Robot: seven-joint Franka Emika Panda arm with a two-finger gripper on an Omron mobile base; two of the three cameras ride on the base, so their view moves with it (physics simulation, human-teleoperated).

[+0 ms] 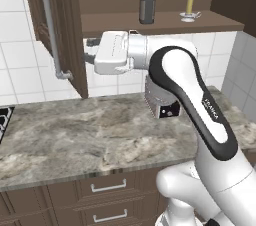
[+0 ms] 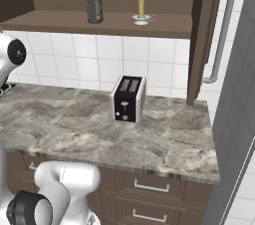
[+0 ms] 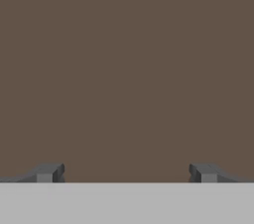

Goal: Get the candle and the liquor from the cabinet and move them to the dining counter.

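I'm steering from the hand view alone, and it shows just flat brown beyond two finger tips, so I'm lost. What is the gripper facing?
Observer: The open gripper points at the swung-open dark brown wooden cabinet door, close to it and above shelf level.
Operator: Where are the things to fetch?
Observer: The dark grey glass bottle with a red cap stands upright on the brown cabinet shelf.
Operator: And the candle?
Observer: The pale-yellow stick candle in its white saucer stands upright on the same shelf, right of the bottle in both base views and apart from it.
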